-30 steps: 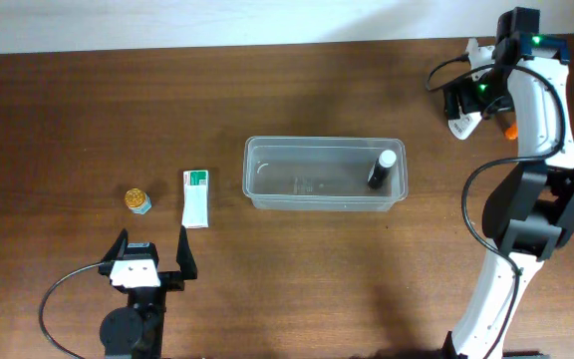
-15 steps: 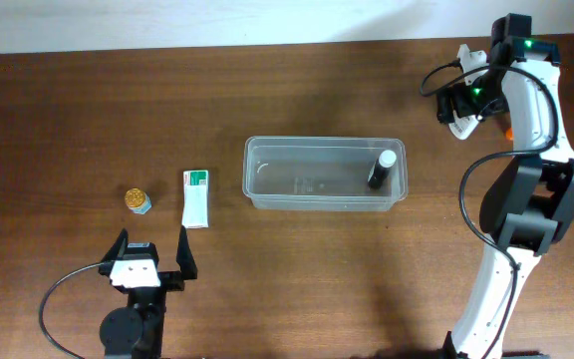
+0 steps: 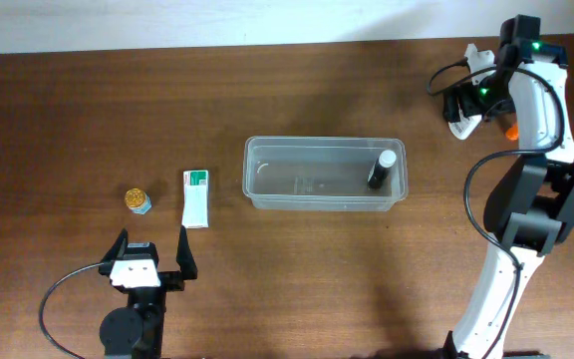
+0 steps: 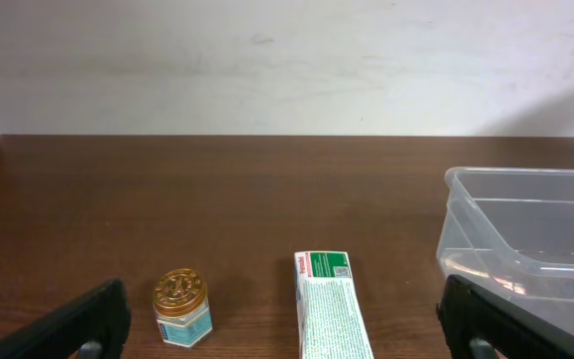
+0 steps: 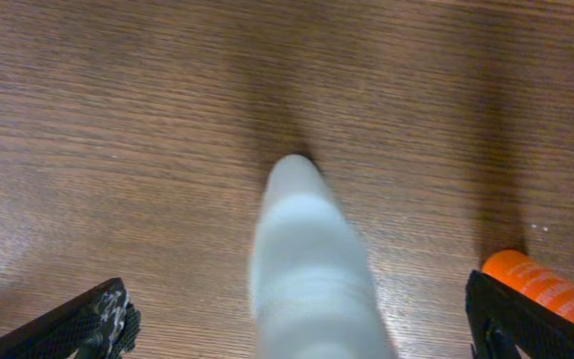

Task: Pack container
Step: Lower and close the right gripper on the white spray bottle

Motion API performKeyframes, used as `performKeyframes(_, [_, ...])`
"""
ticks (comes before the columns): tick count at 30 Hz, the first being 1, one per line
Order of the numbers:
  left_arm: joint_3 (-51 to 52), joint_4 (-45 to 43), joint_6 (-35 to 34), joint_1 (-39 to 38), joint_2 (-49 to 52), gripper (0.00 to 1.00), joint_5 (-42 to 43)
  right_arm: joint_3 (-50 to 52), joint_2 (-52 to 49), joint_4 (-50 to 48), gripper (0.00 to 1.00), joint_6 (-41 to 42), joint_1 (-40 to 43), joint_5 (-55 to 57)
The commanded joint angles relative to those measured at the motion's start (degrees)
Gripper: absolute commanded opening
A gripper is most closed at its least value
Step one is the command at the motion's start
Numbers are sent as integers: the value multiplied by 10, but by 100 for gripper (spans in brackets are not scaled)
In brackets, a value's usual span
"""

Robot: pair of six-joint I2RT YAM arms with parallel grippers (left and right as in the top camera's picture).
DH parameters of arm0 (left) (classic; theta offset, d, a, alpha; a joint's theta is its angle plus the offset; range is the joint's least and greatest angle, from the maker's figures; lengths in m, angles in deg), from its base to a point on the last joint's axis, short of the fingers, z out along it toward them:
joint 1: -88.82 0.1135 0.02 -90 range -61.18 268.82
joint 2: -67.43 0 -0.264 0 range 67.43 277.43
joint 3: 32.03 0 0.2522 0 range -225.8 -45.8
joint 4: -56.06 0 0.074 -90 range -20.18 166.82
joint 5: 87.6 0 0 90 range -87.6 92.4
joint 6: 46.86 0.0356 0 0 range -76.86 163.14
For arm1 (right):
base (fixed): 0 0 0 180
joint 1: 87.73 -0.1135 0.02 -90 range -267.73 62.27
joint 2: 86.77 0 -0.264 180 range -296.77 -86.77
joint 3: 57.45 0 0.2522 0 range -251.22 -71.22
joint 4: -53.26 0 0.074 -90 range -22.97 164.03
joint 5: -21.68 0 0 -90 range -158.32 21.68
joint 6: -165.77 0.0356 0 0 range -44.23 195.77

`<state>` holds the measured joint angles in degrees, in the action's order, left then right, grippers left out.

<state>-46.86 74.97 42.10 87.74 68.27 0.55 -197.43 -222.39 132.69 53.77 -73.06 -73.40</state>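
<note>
Nearest me, the left gripper (image 3: pixel 151 249) sits parked at the front edge of the table (image 3: pixel 48 120), jaws spread wide and empty; it is exactly where it was a second ago. Just beyond it the small gold-lidded jar (image 3: pixel 138 200) and the green-and-white box (image 3: pixel 196 198) lie side by side but apart, neither one shifted, both outside the container (image 3: pixel 317 203). The container stands mid-table, unmoved, with a dark bottle (image 3: pixel 382 168) with a white cap leaning in its right end.

The only change is at the far right: the right gripper (image 3: pixel 463 100) swung a little to the left half a second ago and has come back to nearly its earlier spot. Its jaws are wide and, as far as I can see, grip nothing. The right wrist view shows a blurred white thing (image 5: pixel 307 259) lying between the spread fingers, with an orange thing (image 5: pixel 541 289) beside the right one. I cannot tell what either is, or whether the fingers touch the white one.

My reading is that the arm is lining up over that white thing for its next pick; one item is packed, and the jar and box, at least, still wait.
</note>
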Motion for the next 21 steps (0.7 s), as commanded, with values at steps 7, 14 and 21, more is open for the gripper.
performKeyframes(7, [2, 1, 7, 4, -5, 99, 8, -7, -32, -2, 96, -7, 3, -12])
performKeyframes(14, [2, 1, 7, 4, -5, 99, 8, -7, -36, -5, 92, -7, 3, -12])
performKeyframes(21, [2, 1, 7, 4, -5, 100, 8, -7, -36, -7, 85, -7, 4, -11])
